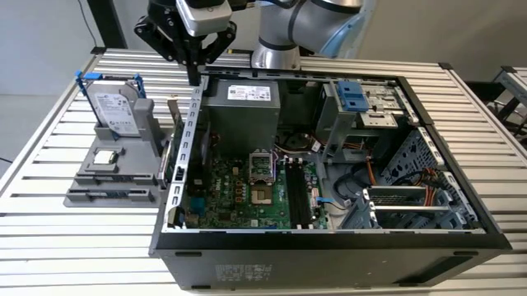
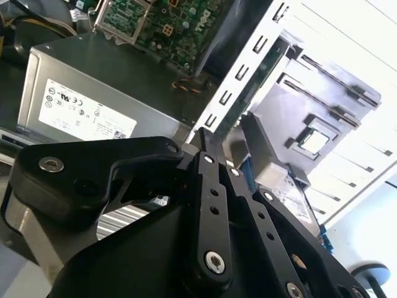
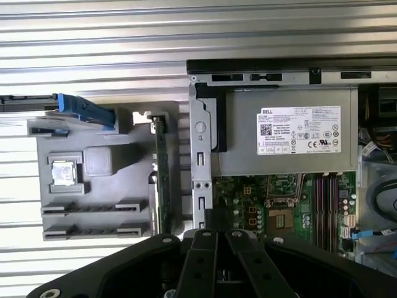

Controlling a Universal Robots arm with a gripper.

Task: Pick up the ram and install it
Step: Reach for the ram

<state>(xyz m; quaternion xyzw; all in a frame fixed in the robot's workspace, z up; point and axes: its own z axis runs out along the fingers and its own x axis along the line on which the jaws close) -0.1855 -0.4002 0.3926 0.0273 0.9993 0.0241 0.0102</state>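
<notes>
The expansion card is a thin dark-green board standing on its long edge in the grey holder (image 1: 115, 179), right beside the computer case's outer wall. In the first wrist view the card (image 3: 162, 167) runs along the holder's edge next to the case rail. My gripper (image 1: 195, 79) hangs above the case's far corner on the exterior view's left, near the card's far end and clear of it. In both wrist views the black fingers (image 3: 205, 248) meet at their tips, so the gripper (image 2: 203, 139) is shut on nothing.
The holder also carries a silver hard drive with a blue bracket (image 1: 115, 111) and a small square chip (image 1: 103, 157). The open case holds a power supply (image 1: 243, 117), the green motherboard (image 1: 247, 185) with dark memory slots (image 1: 298, 197), and drive cages (image 1: 411, 197). A slatted metal table (image 1: 49, 234) lies underneath.
</notes>
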